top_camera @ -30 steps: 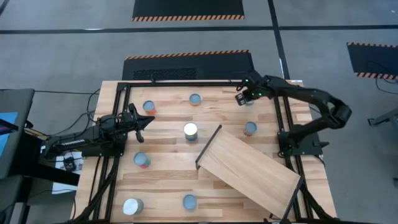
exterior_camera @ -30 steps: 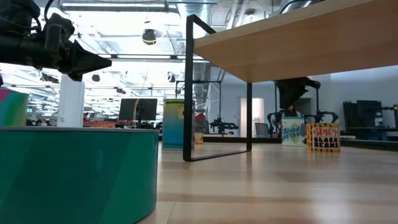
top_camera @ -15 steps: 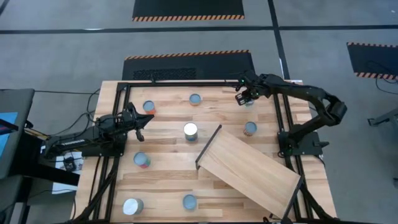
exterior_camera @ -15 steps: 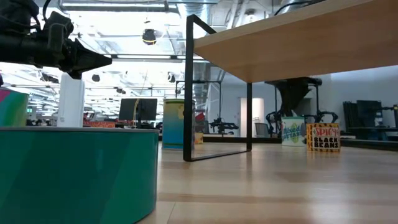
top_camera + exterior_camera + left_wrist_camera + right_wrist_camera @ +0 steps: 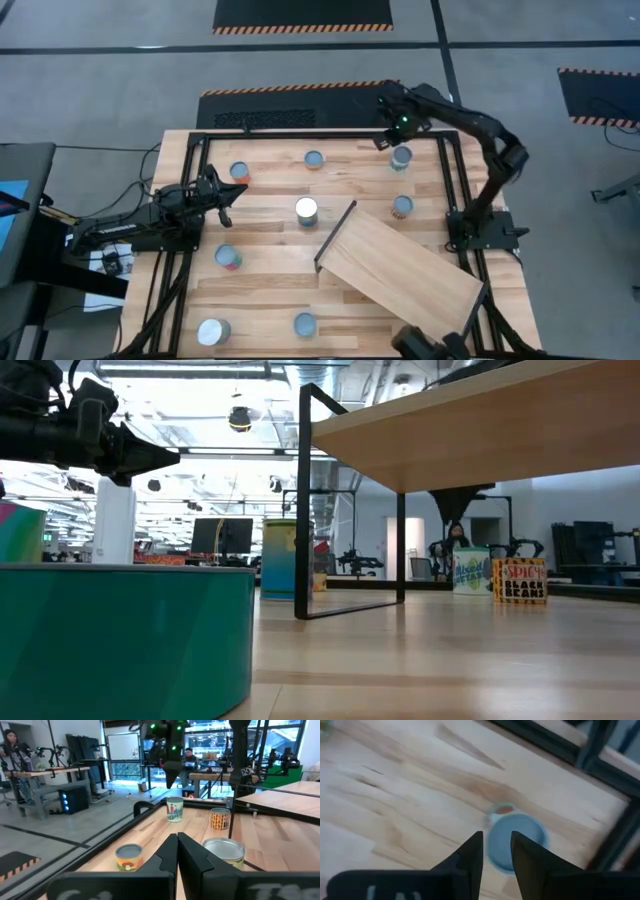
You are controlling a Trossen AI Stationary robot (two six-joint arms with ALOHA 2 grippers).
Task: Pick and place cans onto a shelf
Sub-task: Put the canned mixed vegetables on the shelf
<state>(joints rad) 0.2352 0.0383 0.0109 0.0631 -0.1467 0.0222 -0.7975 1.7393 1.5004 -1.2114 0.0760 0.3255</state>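
Right gripper hung above a blue-topped tin can, fingers slightly apart, holding nothing.
Left gripper waited at the table's left edge, jaws together.

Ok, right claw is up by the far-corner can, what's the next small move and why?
Probably lower the right claw straight down around the blue-topped can. It hangs above the can with fingers apart, nothing held, and the can stands upright on the table.

Black floor mat beyond table; seated person.
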